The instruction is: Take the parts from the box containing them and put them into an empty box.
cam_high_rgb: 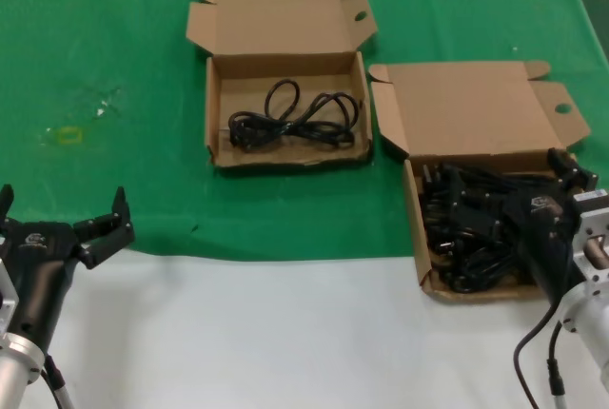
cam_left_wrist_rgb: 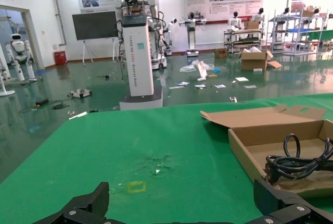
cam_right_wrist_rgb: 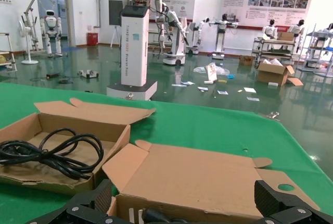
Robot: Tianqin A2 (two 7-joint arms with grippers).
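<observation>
Cords [cam_high_rgb: 476, 228]: a tangled black heap with plug ends, filling the full box [cam_high_rgb: 416, 228] at the bench's right side near the front edge; lid open and laid back, round hole in its side tab.

Single cord [cam_high_rgb: 295, 119]: looped, lying alone on the floor of the second box [cam_high_rgb: 214, 109], which sits farther back and to the left of the full box, the two close but apart. Lid likewise open and folded back. Also seen from the left wrist [cam_left_wrist_rgb: 299, 161] and the right wrist [cam_right_wrist_rgb: 49, 151].

Right end effector [cam_high_rgb: 561, 190]: over the right part of the full box, just above or among the cords; fingers spread wide, whether they touch a cord cannot be told.

Left end effector [cam_high_rgb: 62, 214]: at the front left, over the edge of the green cloth [cam_high_rgb: 114, 95], well apart from both boxes; fingers spread wide, nothing between them.

Bench [cam_high_rgb: 266, 333]: white surface at front, green cloth covering the rest.
</observation>
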